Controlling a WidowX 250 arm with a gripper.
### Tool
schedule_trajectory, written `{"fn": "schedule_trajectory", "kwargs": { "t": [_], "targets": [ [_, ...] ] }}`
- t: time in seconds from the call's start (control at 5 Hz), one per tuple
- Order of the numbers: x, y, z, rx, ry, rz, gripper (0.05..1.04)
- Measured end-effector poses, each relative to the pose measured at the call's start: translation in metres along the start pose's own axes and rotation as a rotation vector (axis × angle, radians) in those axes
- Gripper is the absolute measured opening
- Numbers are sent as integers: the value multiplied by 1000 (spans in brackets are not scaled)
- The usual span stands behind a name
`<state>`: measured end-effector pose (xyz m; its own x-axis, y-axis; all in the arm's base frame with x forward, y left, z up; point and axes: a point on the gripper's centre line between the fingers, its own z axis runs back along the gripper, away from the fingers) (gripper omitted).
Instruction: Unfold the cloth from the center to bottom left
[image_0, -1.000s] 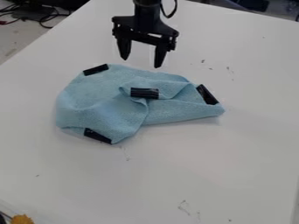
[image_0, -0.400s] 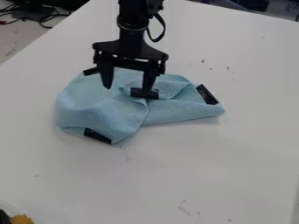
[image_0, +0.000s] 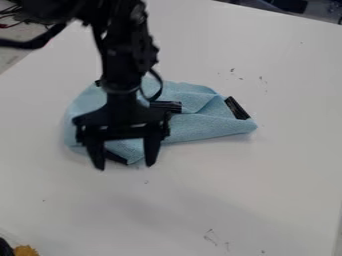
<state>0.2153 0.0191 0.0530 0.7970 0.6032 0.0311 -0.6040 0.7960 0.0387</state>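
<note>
The cloth (image_0: 207, 126) is laid, partly folded, on the desk (image_0: 234, 200), well apart from the left edge. Over the near side of the cloth, the tool (image_0: 125, 165) is held released: its two fingers are spread wide, and nothing is grasped between them.

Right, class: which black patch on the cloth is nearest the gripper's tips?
The bottom patch: it alone shows between the tips of the gripper.
</note>
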Motion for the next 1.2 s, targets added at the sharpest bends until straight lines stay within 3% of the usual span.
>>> {"fn": "schedule_trajectory", "kwargs": {
  "t": [0.4, 0.6, 1.0, 1.2],
  "targets": [
    [14, -5, -39, -93, 47, 7, 1000],
    [29, -10, -37, -89, 39, -44, 1001],
    [48, -9, -28, -26, 33, -79, 1001],
    [50, -15, -44, -65, 48, -70, 975]
  ]
}}
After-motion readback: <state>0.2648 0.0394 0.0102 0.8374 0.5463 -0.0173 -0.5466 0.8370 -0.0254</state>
